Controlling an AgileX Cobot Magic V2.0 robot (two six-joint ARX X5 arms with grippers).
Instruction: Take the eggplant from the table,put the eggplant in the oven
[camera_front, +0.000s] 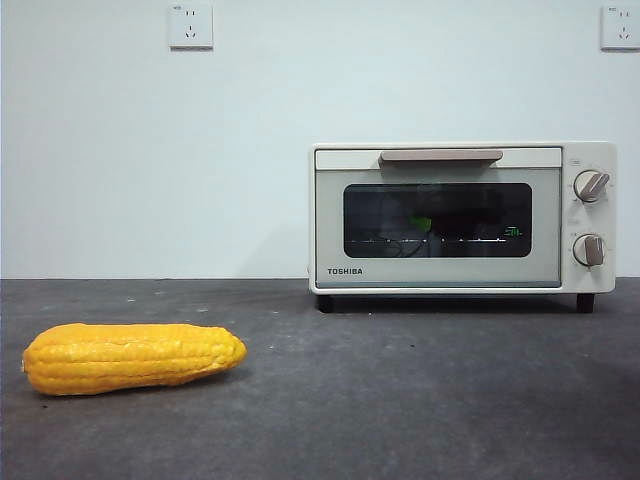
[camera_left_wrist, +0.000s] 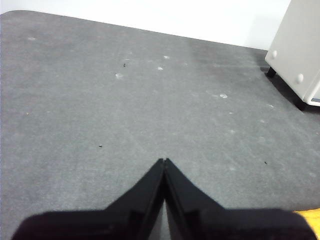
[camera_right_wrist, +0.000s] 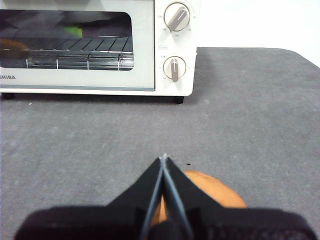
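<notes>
Tools first: your left tool (camera_left_wrist: 164, 161) hangs over bare desk with its two black jaws pressed together and nothing between them. Your right tool (camera_right_wrist: 164, 158) is the same, jaws closed to a thin seam and empty, pointed toward the front of the oven and well apart from it. Under the right tool you can see a rounded orange thing (camera_right_wrist: 212, 194) lying on the desk; what it is cannot be told from that view.

Moving outward, the flat dark grey speckled desk (camera_front: 420, 400) carries a yellow-orange corn cob (camera_front: 133, 357) lying on its side, well apart from the small cream-white toaster oven (camera_front: 462, 218), which stands at the back against the wall. Neither arm shows in the front view.

As for progress, you look to be at the end. The oven door is shut, its beige bar handle (camera_front: 441, 156) up against the body, and no eggplant lies on the desk in any view. Through the dark glass you can make out the long dark-purple eggplant (camera_right_wrist: 102, 31) resting on the wire rack (camera_right_wrist: 75, 56) inside, its bright green stem end the clearest part. The body is dim behind the glass, so you cannot judge its exact lie. By my reading, nothing of the task is left for you to do.
</notes>
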